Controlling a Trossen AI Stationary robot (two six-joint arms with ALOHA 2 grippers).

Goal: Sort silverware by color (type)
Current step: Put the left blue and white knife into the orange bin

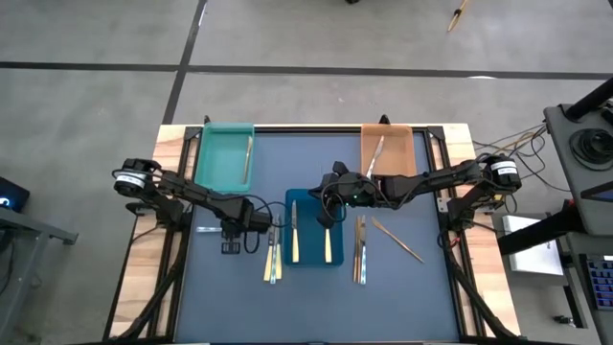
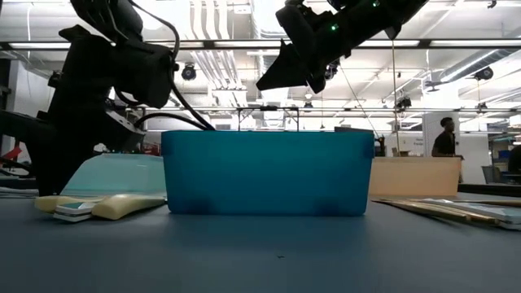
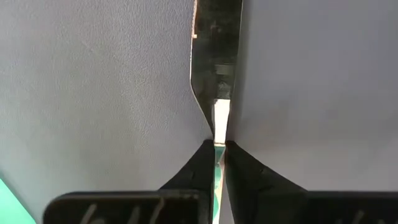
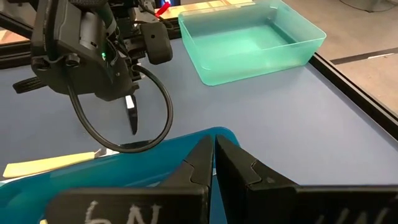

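The left gripper (image 3: 216,149), left of centre in the high view, points straight down with its fingers pinched on the thin neck of a silver knife (image 3: 216,56) that lies on the mat (image 3: 93,93). So narrow a hold may let the knife swing or slip when it is lifted. Further right, the right gripper (image 1: 329,216) hangs closed and empty over the blue tray (image 1: 314,262).

Bright ceiling lights (image 2: 244,20) are glaring behind me in the low view, turning my arms into silhouettes. My left wrist view is blurring, perhaps from closeness. The table (image 1: 421,297) is lying evenly lit.
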